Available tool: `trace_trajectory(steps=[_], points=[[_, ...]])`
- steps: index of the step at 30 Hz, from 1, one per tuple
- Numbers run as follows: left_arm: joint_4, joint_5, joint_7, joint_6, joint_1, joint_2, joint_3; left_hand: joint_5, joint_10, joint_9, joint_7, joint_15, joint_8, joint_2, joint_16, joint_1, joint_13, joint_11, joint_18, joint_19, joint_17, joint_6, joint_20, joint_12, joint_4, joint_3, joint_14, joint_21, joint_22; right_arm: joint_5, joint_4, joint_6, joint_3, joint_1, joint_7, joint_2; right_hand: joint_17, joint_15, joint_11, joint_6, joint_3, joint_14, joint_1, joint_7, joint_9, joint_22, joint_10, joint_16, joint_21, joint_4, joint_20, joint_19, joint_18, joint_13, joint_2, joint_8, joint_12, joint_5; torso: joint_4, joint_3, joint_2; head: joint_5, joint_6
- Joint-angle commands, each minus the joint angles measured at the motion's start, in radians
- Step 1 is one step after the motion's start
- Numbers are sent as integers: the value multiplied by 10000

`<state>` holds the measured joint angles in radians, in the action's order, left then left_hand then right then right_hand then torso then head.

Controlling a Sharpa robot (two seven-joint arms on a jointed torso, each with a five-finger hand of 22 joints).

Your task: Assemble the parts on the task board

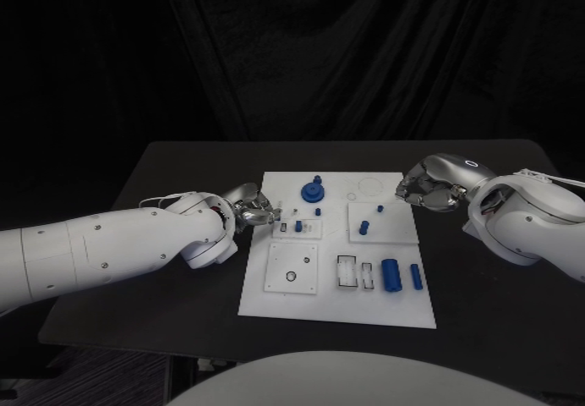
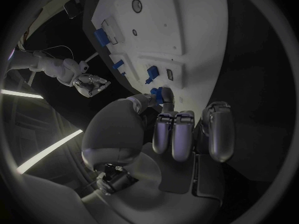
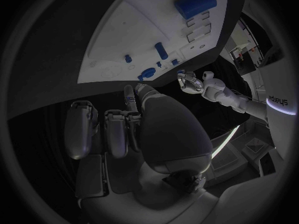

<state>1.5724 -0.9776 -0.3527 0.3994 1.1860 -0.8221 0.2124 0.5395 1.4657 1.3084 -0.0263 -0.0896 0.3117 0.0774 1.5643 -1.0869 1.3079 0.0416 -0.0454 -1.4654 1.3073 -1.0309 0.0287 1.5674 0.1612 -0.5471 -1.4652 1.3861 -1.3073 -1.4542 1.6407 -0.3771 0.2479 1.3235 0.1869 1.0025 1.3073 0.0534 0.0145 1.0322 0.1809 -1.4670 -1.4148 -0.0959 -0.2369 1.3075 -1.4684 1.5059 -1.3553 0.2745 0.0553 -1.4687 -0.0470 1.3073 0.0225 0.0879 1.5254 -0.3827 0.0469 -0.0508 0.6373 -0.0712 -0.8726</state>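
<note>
Left hand [image 1: 250, 209] at task board [image 1: 305, 300] left edge, fingers pinching small blue part [image 2: 163, 93]. Right hand [image 1: 427, 188] off right edge, fingers curled, empty. Part likely light, rigid, smooth; grip sides.

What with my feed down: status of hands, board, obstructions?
Left hand at white task board edge, small blue part at fingertips, grip unclear. Right hand curled, empty. No obstruction seen.

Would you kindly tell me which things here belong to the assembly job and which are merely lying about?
Belonging to the job:
- task board
- large blue cylinder
- slim blue peg
- blue knobbed disc
- left hand, at the board's edge
- right hand

Merely there:
- black table
</note>
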Motion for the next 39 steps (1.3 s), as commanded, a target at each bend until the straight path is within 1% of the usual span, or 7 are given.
trace_trajectory(steps=[1, 5, 9, 12, 16, 20, 39], points=[[-41, -326, 259, 405, -108, 95, -12, 54, 1051, 251, 85, -45, 59, -141, 65, -20, 2629, 70, 8, -188, 2635, 13, -89, 34, -53, -75, -1056, 42, -2047, -23, 50, -17, -6, -19, 212, 38, 1718, -8, 6, 12, 45, -830, -83, -12, 16, 1962, -576, -40, 39, -3, 9, -159, -37, 2070, 15, -48, -46, -39, 13, -26, -27, 22, 0], [-94, -341, 161, 237, -177, 154, -12, 120, 1051, 244, 90, -53, 98, -148, 65, -7, 2629, 76, 6, -188, 2635, 14, -98, 34, -25, -8, -1056, 35, -2045, -23, 54, -22, -6, -19, 214, 38, 1718, -8, 6, 12, 45, -830, -83, -12, 16, 1962, -576, -40, 39, -3, 9, -159, -37, 2070, 15, -48, -46, -39, 9, -2, -24, -8, 0], [-144, -347, 54, 8, -207, 203, -12, 308, 1051, 233, 105, -66, 163, -174, 65, -22, 2629, 90, 9, -198, 2635, 19, -113, 34, -1, 110, -1056, 47, -2047, -23, 48, -31, -6, -19, 210, 31, 1718, -8, 6, 12, 45, -830, -83, -12, 16, 1962, -576, -40, 39, -3, 9, -159, -37, 2070, 15, -48, -46, -39, -1, -8, -19, -5, 0], [-187, -437, -52, -322, -217, 230, -13, 322, 1051, 232, 106, -67, 169, -170, 65, -23, 2629, 91, 9, -197, 2635, 20, -115, 34, -1, 123, -1056, 45, -2047, -23, 42, -28, -6, -19, 206, 22, 1718, -8, 6, 12, 45, -830, -83, -12, 16, 1962, -576, -40, 39, -3, 9, -159, -37, 2070, 15, -48, -46, -39, -15, -10, -12, -3, 0], [-234, -793, -274, -788, -224, 271, -13, 193, 1051, 214, 109, -70, 203, -184, 65, 28, 2629, 93, 4, -189, 2635, 21, -121, 34, 55, 268, -1056, 25, -2040, -23, 41, -31, -6, -19, 195, 19, 1718, -8, 6, 12, 45, -830, -83, -12, 16, 1962, -576, -40, 39, -3, 9, -159, -37, 2070, 15, -48, -46, -39, 16, -8, -6, 24, 0], [-307, -951, -410, -993, -227, 313, -13, 178, 1051, 210, 110, -71, 206, -193, 65, 34, 2629, 93, 4, -189, 2635, 21, -121, 34, 66, 283, -1056, 24, -2039, -23, 35, -40, -6, -20, 185, 10, 1718, -9, 7, 13, 47, -829, -85, -12, 16, 1961, -577, -40, 42, -4, 9, -158, -37, 2071, 19, -47, -45, -38, 3, -14, -12, -7, 0], [-694, -1064, -110, -799, -269, 643, -13, 87, 1051, 185, 108, -72, 206, -330, 65, 33, 2629, 94, -5, -169, 2635, 55, -125, 34, 144, 345, -1056, -17, -2026, -23, -20, -30, -6, -25, 145, -34, 1704, -9, 7, 24, 55, -826, -92, -11, 15, 1955, -571, -52, 61, -7, 9, -150, -41, 2064, 30, -43, -52, -38, 4, -11, -13, 6, 0]])
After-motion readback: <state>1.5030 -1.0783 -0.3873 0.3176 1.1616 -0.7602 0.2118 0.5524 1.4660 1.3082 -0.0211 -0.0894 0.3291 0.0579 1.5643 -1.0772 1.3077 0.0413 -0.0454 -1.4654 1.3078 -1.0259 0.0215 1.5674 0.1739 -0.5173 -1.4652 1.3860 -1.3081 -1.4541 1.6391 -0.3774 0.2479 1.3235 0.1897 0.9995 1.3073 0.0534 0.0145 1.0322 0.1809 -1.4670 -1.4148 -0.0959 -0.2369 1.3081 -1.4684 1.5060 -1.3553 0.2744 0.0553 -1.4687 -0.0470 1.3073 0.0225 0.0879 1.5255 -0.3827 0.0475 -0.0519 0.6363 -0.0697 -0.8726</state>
